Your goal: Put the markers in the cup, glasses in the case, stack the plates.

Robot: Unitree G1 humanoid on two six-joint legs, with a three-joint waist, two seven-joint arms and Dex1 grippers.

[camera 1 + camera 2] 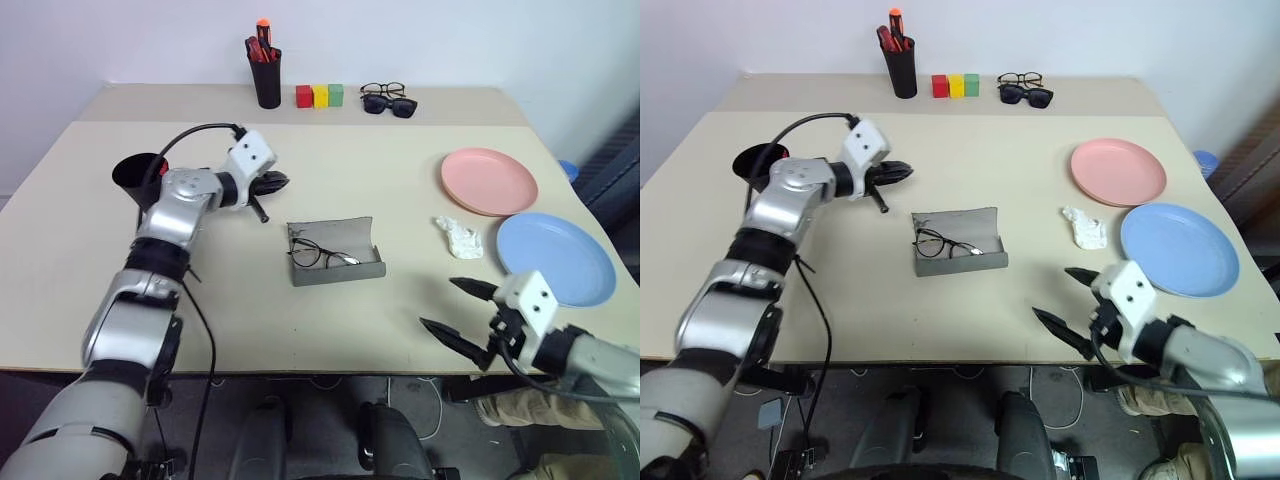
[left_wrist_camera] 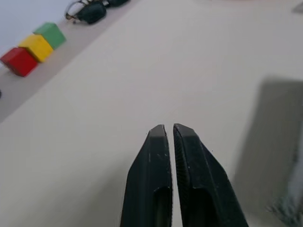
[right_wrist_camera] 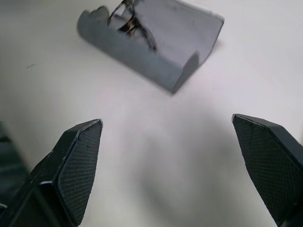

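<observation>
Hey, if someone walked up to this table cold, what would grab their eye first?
Probably the open grey case in the middle of the table, with the wire-rimmed glasses lying inside it. Next, the pink plate and the blue plate lying side by side toward the robot's right, not yet stacked. The left gripper is shut, beside the black cup, and the right gripper hangs open near the table's front edge.

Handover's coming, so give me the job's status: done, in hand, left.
Done: the glasses lie in the open case. In hand: nothing; the left gripper has its jaws shut empty, and the right gripper is open. Left: pink plate and blue plate unstacked; whether the cup holds markers is unclear.
</observation>
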